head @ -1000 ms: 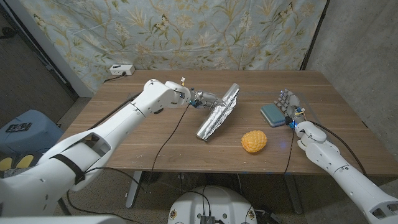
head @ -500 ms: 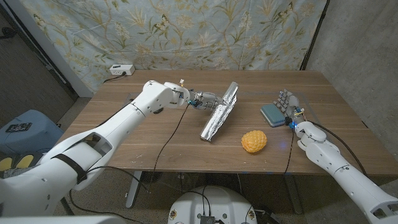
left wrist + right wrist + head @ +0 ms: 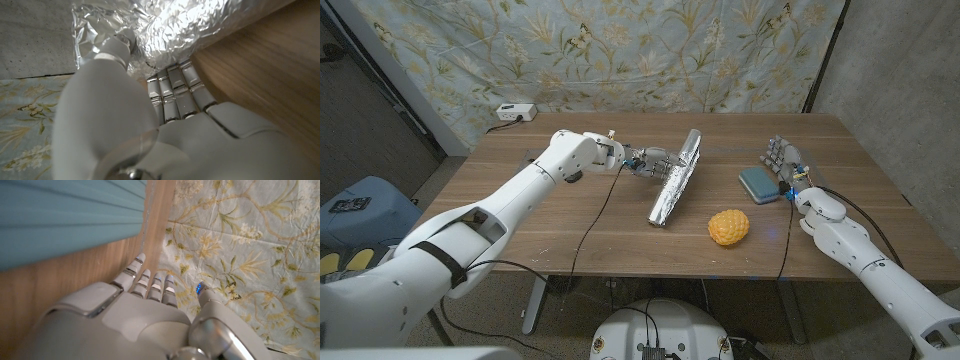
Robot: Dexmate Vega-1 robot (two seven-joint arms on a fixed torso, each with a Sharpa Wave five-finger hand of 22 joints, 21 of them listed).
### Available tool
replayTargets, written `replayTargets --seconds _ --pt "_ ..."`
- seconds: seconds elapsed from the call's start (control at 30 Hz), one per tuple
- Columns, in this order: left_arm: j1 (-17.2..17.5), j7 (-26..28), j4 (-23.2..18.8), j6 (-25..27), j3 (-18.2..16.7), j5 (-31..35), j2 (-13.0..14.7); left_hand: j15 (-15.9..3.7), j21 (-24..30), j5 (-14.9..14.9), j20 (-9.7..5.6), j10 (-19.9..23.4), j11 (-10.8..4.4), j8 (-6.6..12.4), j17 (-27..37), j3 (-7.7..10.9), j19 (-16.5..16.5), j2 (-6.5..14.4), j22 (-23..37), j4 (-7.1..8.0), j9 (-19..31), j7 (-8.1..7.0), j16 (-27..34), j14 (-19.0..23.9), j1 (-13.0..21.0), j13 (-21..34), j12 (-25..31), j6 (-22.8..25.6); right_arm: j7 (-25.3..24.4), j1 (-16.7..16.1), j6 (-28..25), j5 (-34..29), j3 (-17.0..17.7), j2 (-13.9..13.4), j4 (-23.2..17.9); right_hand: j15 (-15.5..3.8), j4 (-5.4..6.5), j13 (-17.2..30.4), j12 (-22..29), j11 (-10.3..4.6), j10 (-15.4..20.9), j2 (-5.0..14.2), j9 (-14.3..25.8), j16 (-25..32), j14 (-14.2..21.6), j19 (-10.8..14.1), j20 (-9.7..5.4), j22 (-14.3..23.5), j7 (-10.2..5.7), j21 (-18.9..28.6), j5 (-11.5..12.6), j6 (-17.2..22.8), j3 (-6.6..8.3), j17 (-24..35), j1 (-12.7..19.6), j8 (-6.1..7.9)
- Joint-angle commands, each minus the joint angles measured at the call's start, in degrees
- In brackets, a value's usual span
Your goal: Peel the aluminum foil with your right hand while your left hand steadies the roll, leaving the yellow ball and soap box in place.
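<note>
The aluminum foil roll (image 3: 673,184) is held slanted above the middle of the table, with a loose foil flap at its far end. My left hand (image 3: 650,160) grips that far end; in the left wrist view its fingers (image 3: 175,95) and thumb press into the crinkled foil (image 3: 195,25). The yellow ball (image 3: 729,226) sits near the front, to the right of the roll. The teal soap box (image 3: 757,182) lies further right. My right hand (image 3: 782,160) stands beside the box's right side, fingers straight and holding nothing; the right wrist view shows it (image 3: 140,310) beside the soap box (image 3: 65,215).
A white power strip (image 3: 515,112) lies at the table's far left corner. A thin cable (image 3: 592,215) runs from my left wrist across the table to its front edge. A floral cloth hangs behind the table, and a blue chair (image 3: 350,208) stands at the left.
The roll's near end has swung to the right, so it lies steeper in my left hand's grip. My right hand has shifted slightly toward the far side beside the soap box.
</note>
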Motion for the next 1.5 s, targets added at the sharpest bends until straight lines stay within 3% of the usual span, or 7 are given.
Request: replayTargets --seconds 0.03,0.4,0.47,1.1,1.27,1.5 --pt "-1.8 -4.0 8.2 -2.0 -0.3 -1.9 -3.1 -6.52 0.4 5.2 -0.17 9.8 -8.74 4.83 0.2 1.41 -0.2 2.9 0.2 0.43 1.5 -4.05 0.2 7.2 0.4 0.2 -0.2 10.0 -2.0 0.0 -1.4 -2.0 0.2 -2.0 -3.5 -1.94 0.43 0.1 0.1 0.08 0.0 1.16 0.3 0.1 -0.1 0.1 -2.5 0.2 0.03 0.3 0.1 0.1 0.01 0.1 0.1 0.11" --pt "-1.9 -5.8 13.5 -3.9 -1.1 -2.8 -6.0 -6.39 0.9 5.3 -0.26 10.1 -8.72 4.73 0.4 1.37 -0.3 2.8 0.2 0.51 1.5 -4.15 0.0 7.3 0.1 0.3 -0.5 10.1 -2.8 0.2 -5.4 -2.4 0.0 -4.0 -5.8 -1.77 0.4 0.1 0.1 0.11 0.0 1.18 0.3 0.1 0.0 0.1 -2.43 0.2 0.02 0.3 0.2 0.1 0.03 0.1 0.1 0.11" --pt "-2.0 -6.6 16.3 -3.6 -2.2 -4.5 -7.4 -6.53 0.9 5.4 -0.28 10.2 -8.67 4.71 0.4 1.42 -0.3 2.8 0.2 0.42 1.4 -4.07 0.0 7.4 0.2 0.3 -0.6 10.1 -2.4 0.6 -6.7 -2.6 -0.6 -4.6 -6.2 -1.77 0.41 0.1 0.1 0.14 0.0 1.18 0.3 0.1 0.0 0.1 -2.39 0.2 0.02 0.3 0.1 0.1 0.02 0.1 0.1 0.11" --pt "-2.5 -7.1 22.7 -4.0 -4.0 -6.6 -12.9 -6.86 1.4 5.7 -0.41 10.3 -9.01 4.61 0.7 1.42 -0.5 2.7 0.1 0.45 1.5 -4.07 -0.3 7.5 0.1 0.7 -1.1 10.2 -0.8 0.9 -10.9 -3.6 -1.8 -7.6 -8.3 -1.77 0.4 0.1 0.1 0.14 -0.1 1.21 0.3 0.1 0.0 0.1 -2.31 0.2 0.11 0.3 0.2 0.1 0.02 0.1 0.1 0.1" --pt "-2.7 -6.7 23.7 -3.2 -4.7 -7.3 -14.0 -6.81 1.5 5.8 -0.39 10.2 -9.11 4.59 0.7 1.4 -0.6 2.8 0.1 0.52 1.6 -4.07 -0.5 7.3 0.0 0.7 -1.3 10.2 -0.7 0.3 -12.0 -3.3 -1.7 -8.4 -9.2 -1.74 0.36 0.1 0.1 0.13 -0.1 1.21 0.3 0.1 0.0 0.1 -2.3 0.2 0.13 0.3 0.2 0.1 0.02 0.1 0.2 0.11" --pt "-1.6 -4.8 21.8 -1.4 -6.3 -9.1 -14.2 -6.99 1.7 5.9 -0.45 10.3 -9.19 4.56 0.7 1.3 -0.6 2.7 0.0 0.49 1.6 -3.95 -0.6 7.4 -0.1 0.6 -1.4 10.2 -0.2 0.6 -12.9 -3.5 -2.2 -8.9 -9.8 -1.75 0.35 0.1 0.0 0.02 -0.2 1.23 0.3 0.1 0.0 0.1 -2.29 0.2 0.15 0.3 0.2 0.1 0.02 0.1 0.2 0.1"
